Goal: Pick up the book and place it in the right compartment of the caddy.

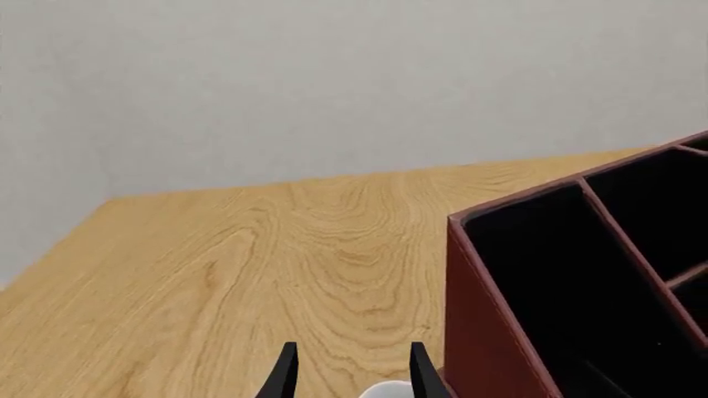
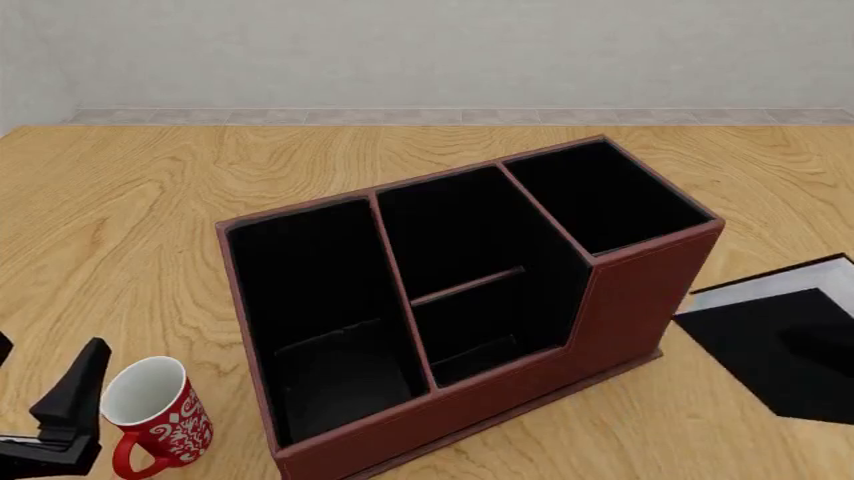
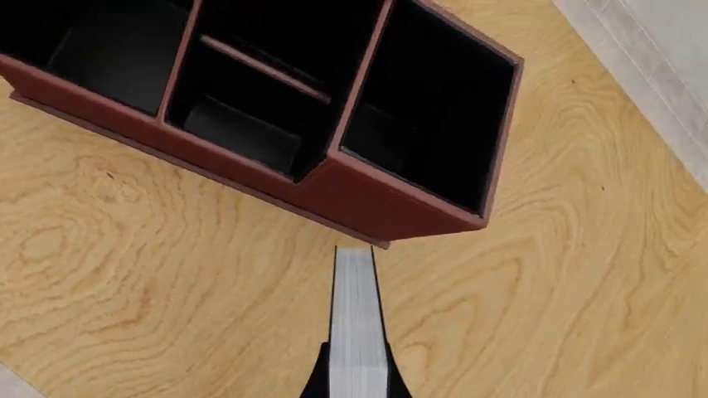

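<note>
The book (image 2: 787,345), black with white page edges, is at the front view's right edge, right of the caddy (image 2: 641,300). In the right wrist view I look along the book's white page edge (image 3: 354,307), which my right gripper (image 3: 356,383) is shut on; it points at the caddy's near corner (image 3: 354,199). The right compartment (image 2: 607,200) (image 3: 432,108) is the square, tall-walled section with nothing in it. My left gripper (image 2: 47,385) (image 1: 351,373) stands open low at the front left, beside the caddy's left wall (image 1: 487,332).
A red mug (image 2: 154,415) with a white interior stands just right of the left gripper, in front of the caddy's left corner; its rim (image 1: 387,390) shows between the left fingers. A pale wall (image 2: 427,50) runs along the table's far edge.
</note>
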